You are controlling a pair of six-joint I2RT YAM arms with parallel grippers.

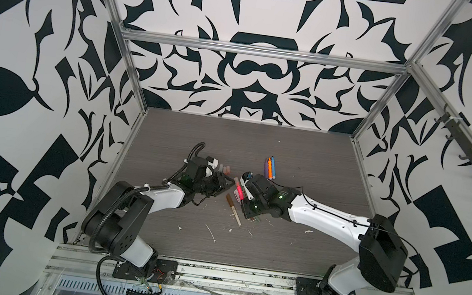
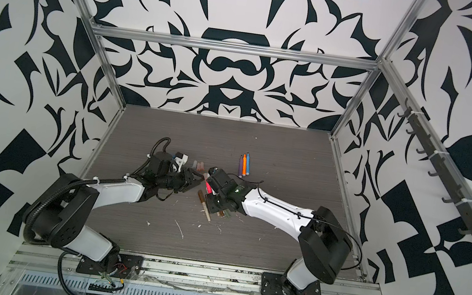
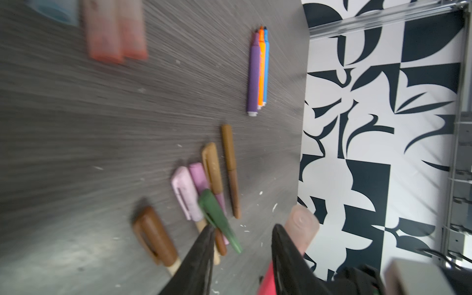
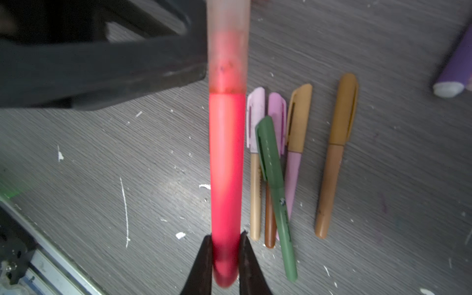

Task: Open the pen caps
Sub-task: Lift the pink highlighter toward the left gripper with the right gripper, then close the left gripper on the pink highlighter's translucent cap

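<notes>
My right gripper (image 4: 226,242) is shut on the lower end of a pink-red pen (image 4: 226,166), held above the table. Its pale pinkish pen cap (image 4: 228,43) is on. In both top views this pen (image 1: 238,192) (image 2: 208,187) hangs between the two grippers. My left gripper (image 3: 244,229) (image 1: 225,183) is open with nothing between its fingers. The cap (image 3: 302,227) lies just outside one left finger (image 3: 286,252). Capped pens lie below: lilac (image 4: 277,112), olive green (image 4: 274,194), tan-capped (image 4: 298,117), brown (image 4: 334,166).
Purple, orange and blue pens (image 1: 269,168) (image 3: 258,74) lie side by side behind the right gripper. Loose pinkish caps (image 1: 225,170) (image 3: 116,33) lie by the left wrist. A brown-capped pen (image 1: 234,209) (image 3: 154,235) lies apart. White flecks (image 1: 211,233) dot the grey table.
</notes>
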